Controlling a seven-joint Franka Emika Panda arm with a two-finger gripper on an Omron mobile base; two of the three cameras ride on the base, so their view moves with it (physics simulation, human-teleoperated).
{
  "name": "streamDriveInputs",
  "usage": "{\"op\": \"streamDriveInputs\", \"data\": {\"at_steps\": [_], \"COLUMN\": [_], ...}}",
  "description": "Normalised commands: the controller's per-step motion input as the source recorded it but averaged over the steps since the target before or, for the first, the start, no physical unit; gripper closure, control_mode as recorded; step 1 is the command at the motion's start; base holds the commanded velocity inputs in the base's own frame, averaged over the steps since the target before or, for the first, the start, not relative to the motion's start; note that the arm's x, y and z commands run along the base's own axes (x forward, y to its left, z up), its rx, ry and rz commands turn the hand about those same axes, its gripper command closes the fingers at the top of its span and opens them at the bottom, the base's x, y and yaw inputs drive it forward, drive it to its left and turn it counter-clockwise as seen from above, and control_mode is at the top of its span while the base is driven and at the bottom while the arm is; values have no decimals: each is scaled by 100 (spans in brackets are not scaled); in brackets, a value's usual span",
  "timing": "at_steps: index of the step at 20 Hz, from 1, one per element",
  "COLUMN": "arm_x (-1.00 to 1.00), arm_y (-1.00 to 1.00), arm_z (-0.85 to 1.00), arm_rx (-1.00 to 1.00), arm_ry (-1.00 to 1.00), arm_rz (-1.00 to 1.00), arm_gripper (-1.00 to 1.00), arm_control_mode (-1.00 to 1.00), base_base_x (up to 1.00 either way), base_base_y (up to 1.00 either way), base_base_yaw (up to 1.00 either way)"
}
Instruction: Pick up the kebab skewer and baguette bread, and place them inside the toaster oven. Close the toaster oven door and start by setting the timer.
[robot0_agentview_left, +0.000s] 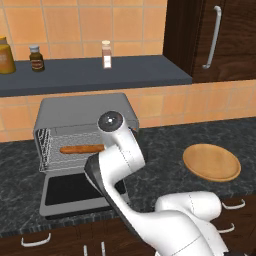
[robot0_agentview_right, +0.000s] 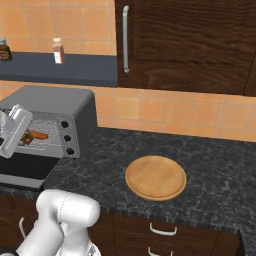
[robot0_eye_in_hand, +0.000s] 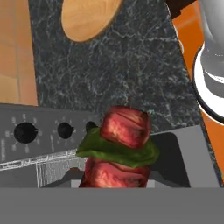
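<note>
The toaster oven (robot0_agentview_left: 85, 107) stands on the dark counter with its door (robot0_agentview_left: 70, 192) dropped flat in front. The baguette bread (robot0_agentview_left: 82, 148) lies on the wire rack inside. In the right base view my gripper (robot0_agentview_right: 23, 137) is at the oven's mouth (robot0_agentview_right: 55, 100), above the lowered door (robot0_agentview_right: 20, 170). It is shut on the kebab skewer (robot0_eye_in_hand: 124, 127), whose red meat chunks and green piece sit close in the hand view. The oven's three black knobs (robot0_eye_in_hand: 65, 130) show behind the skewer. My arm's elbow hides the right part of the oven opening in the left base view.
A round wooden plate (robot0_agentview_left: 211, 162) lies bare on the counter right of the oven, also seen as the plate (robot0_agentview_right: 155, 177). Spice jars (robot0_agentview_left: 106, 54) stand on the raised ledge behind. A dark tall cabinet with a metal handle (robot0_agentview_left: 214, 37) rises at the right.
</note>
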Motion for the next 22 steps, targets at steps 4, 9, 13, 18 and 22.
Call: {"op": "streamDriveInputs", "data": {"at_steps": [4, 9, 13, 18, 22], "arm_x": [16, 22, 60, 41, 30], "arm_y": [77, 55, 25, 23, 4], "arm_z": [-5, -12, -25, -24, -23], "arm_rx": [-9, -5, 0, 0, 0], "arm_ry": [0, 3, 0, 1, 0], "arm_rz": [0, 9, 12, 10, 3], "arm_gripper": [100, 100, 100, 100, 100], "arm_control_mode": [-100, -100, -100, -100, -100], "base_base_x": [0, 0, 0, 0, 0], "base_base_y": [0, 0, 0, 0, 0], "base_base_yaw": [0, 0, 0, 0, 0]}}
